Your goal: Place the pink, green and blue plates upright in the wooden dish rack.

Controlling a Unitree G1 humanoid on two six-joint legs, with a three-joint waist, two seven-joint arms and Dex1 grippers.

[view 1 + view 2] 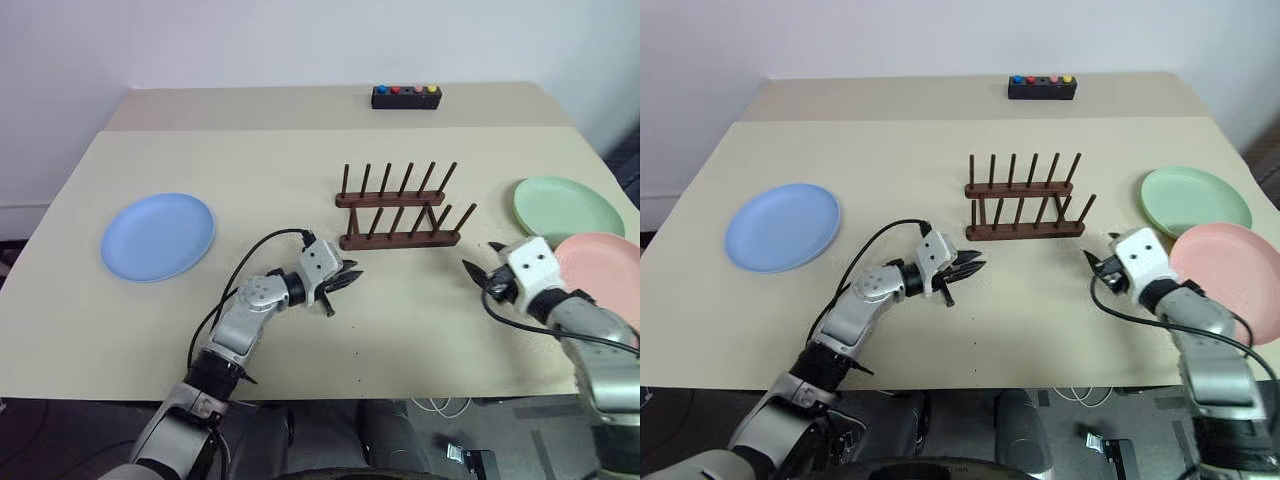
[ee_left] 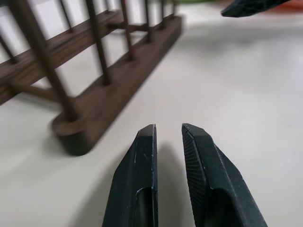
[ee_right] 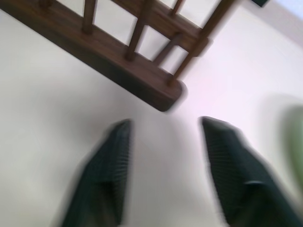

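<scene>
The wooden dish rack [image 1: 398, 208] stands empty at the middle of the table. The blue plate [image 1: 158, 236] lies flat at the left. At the right, the green plate [image 1: 568, 206] lies flat with the pink plate [image 1: 600, 265] just in front of it. My left gripper [image 1: 345, 280] hovers level just before the rack's left end [image 2: 94, 109], its fingers [image 2: 137, 179] drawn to a narrow slit with nothing between them. My right gripper [image 1: 481, 257] stands open and empty between the rack's right end [image 3: 142, 52] and the pink plate.
A small black box with coloured buttons [image 1: 406, 96] sits at the far edge of the table. The table's front edge [image 1: 300, 392] runs well behind both wrists. Bare tabletop lies between the blue plate and the rack.
</scene>
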